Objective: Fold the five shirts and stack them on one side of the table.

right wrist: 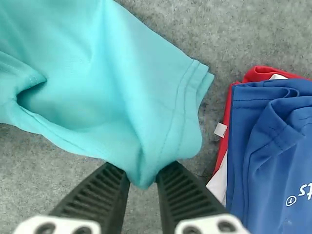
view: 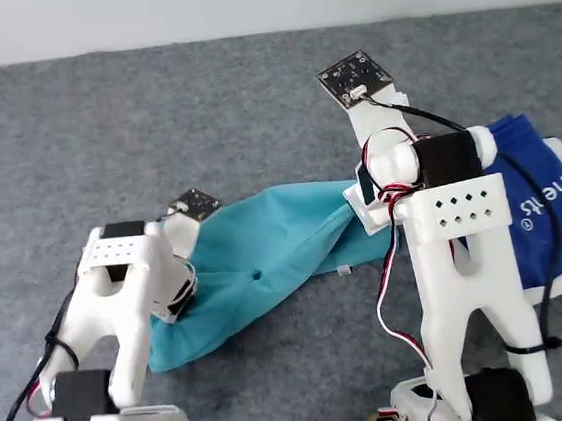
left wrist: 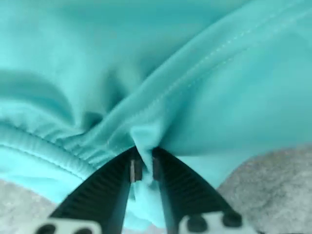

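Both arms are holding the soft turquoise fabric shirt, which is lying drawn out across the middle of the grey felt table. The left gripper is pinching a bunched ridge and the right gripper a hemmed edge, probably to stretch it flat for folding. A royal-blue printed shirt is resting on a red one beside the right arm, likely the stack.

This looks like a robotics test bench in a lab or hobby workshop. The table is covered edge to edge in grey felt, and a bare pale wall rises just beyond its far edge. At the table's near edge stand a left arm and a right arm of white plastic, with loose wires and a bare circuit board exposed. A teal shirt and a blue shirt lie on the felt.
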